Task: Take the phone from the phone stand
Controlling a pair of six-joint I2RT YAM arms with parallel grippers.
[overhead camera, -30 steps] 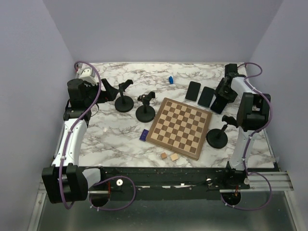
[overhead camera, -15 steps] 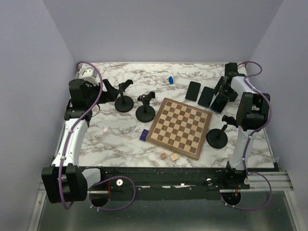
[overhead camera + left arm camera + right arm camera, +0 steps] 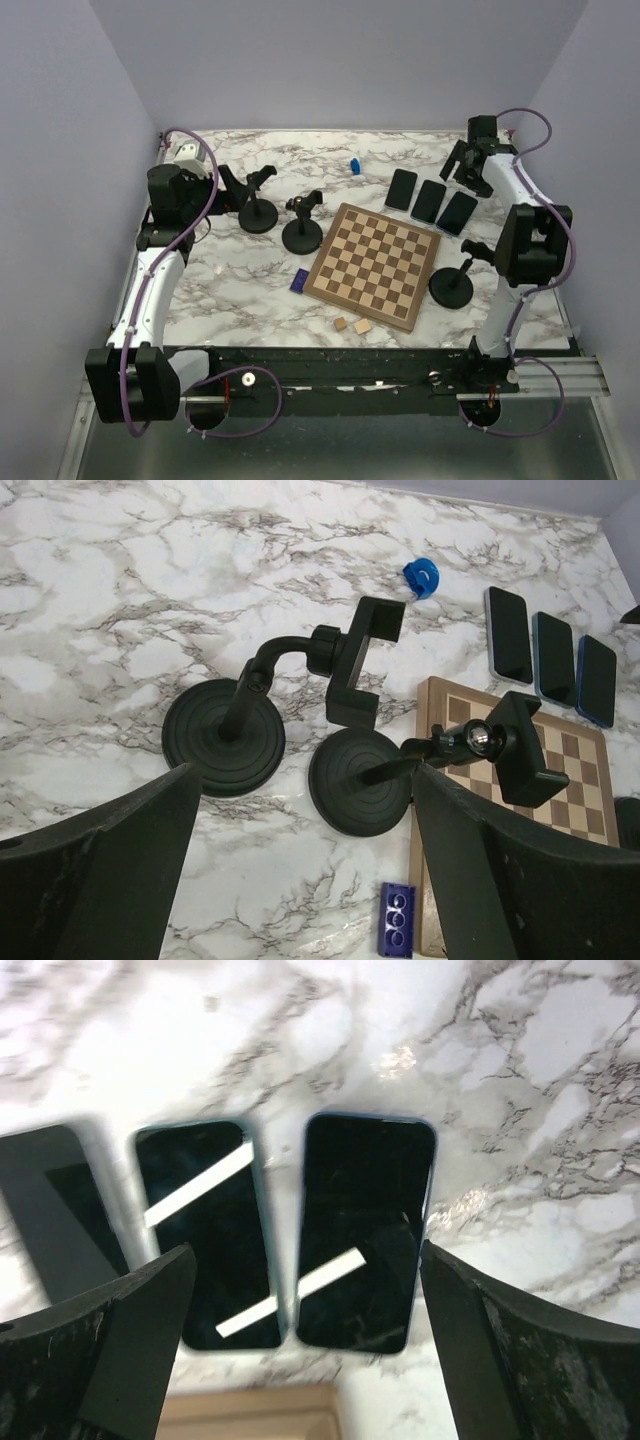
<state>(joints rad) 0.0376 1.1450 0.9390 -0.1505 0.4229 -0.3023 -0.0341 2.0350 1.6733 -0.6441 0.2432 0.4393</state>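
Note:
Three dark phones lie flat side by side on the marble table [image 3: 230, 290] beyond the chessboard: left [image 3: 401, 189], middle [image 3: 430, 200], right [image 3: 458, 212]. The right wrist view shows the middle phone [image 3: 205, 1235] and the right phone [image 3: 365, 1225]. Three black phone stands are empty: two at left centre [image 3: 258, 212] [image 3: 303, 232], one beside the board's right edge [image 3: 452, 285]. My right gripper [image 3: 462, 165] [image 3: 305, 1260] is open and empty above the phones. My left gripper [image 3: 225, 188] [image 3: 305, 810] is open and empty beside the two left stands [image 3: 222, 737] [image 3: 360, 782].
A wooden chessboard [image 3: 372, 265] lies at centre. A blue brick [image 3: 299, 281] sits at its left corner, and two small wooden cubes [image 3: 351, 325] sit in front of it. A small blue piece [image 3: 354, 166] lies near the back. Walls close in on the left, back and right.
My right gripper has lifted off the rightmost phone and drawn back towards the far right corner. That phone now lies flat beside the other two. The left arm has shifted slightly.

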